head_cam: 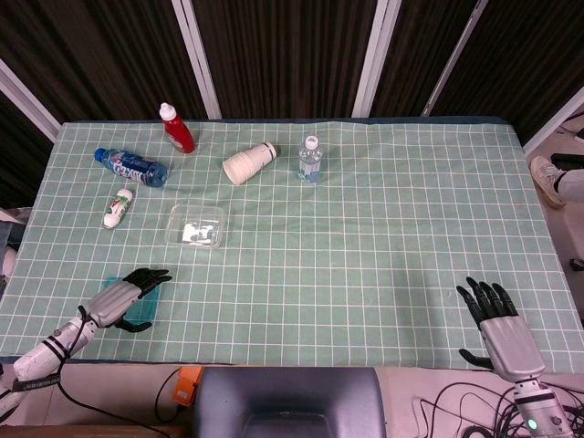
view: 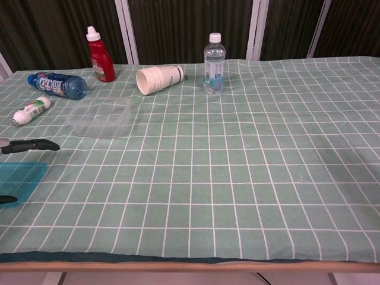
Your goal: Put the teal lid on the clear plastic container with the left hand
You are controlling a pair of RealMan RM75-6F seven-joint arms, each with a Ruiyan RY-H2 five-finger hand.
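While the left hand (head_cam: 128,294) hovered with its fingers (view: 37,144) stretched out and apart over the teal lid (head_cam: 141,310), gripping nothing, the lid lay flat near the front edge of the table (head_cam: 365,265), well apart from the container (head_cam: 196,225) behind it. Behind the container lay a blue bottle (head_cam: 130,167) and a toppled cup stack (head_cam: 249,162). Far across from the container, the right hand (head_cam: 497,321) was spread and empty.

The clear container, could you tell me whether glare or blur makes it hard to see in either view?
Head view: container sharp, bright glare patches on its base. Chest view: container faint against the cloth, rim readable, no blur.
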